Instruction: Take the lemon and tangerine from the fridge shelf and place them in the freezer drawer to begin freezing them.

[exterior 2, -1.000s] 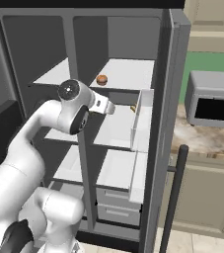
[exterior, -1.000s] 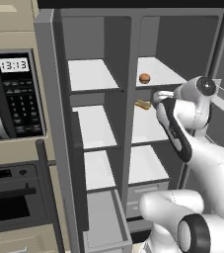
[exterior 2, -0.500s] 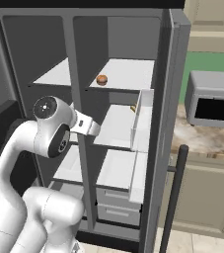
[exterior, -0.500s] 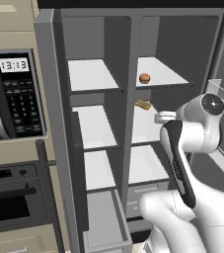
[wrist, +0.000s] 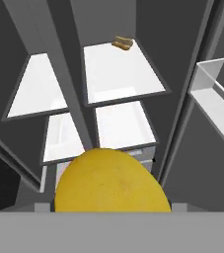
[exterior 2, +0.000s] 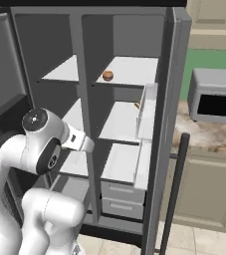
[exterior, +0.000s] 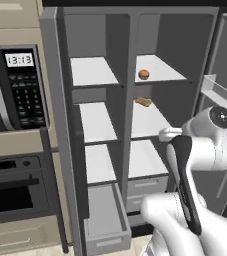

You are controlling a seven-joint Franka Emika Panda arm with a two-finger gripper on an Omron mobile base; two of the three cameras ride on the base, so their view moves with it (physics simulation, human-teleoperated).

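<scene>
Left base view: open fridge with white shelves on both sides of a central divider. The tangerine sits on the top right shelf; a tan-brown elongated food item lies on the shelf below it. The freezer drawer stands pulled out at the lower left, its grey interior exposed. Two shallower stacked drawers remain closed at the lower right. The white arm bends in front of the right compartment, its wrist pointing toward the shelves; the gripper itself is hidden behind the arm. A microwave with a lit display is set into the cabinetry at left.

Right base view: the tangerine rests on the upper shelf, right of the divider. The arm's wrist reaches toward the divider at middle-shelf height. The freezer drawer shows partly behind the arm.

Hand view: the lemon bulges large at the bottom centre, close against the camera, apparently pinched in the claw, though the fingertips are hidden behind it. The tan-brown item lies at the far edge of a shelf beyond.
</scene>
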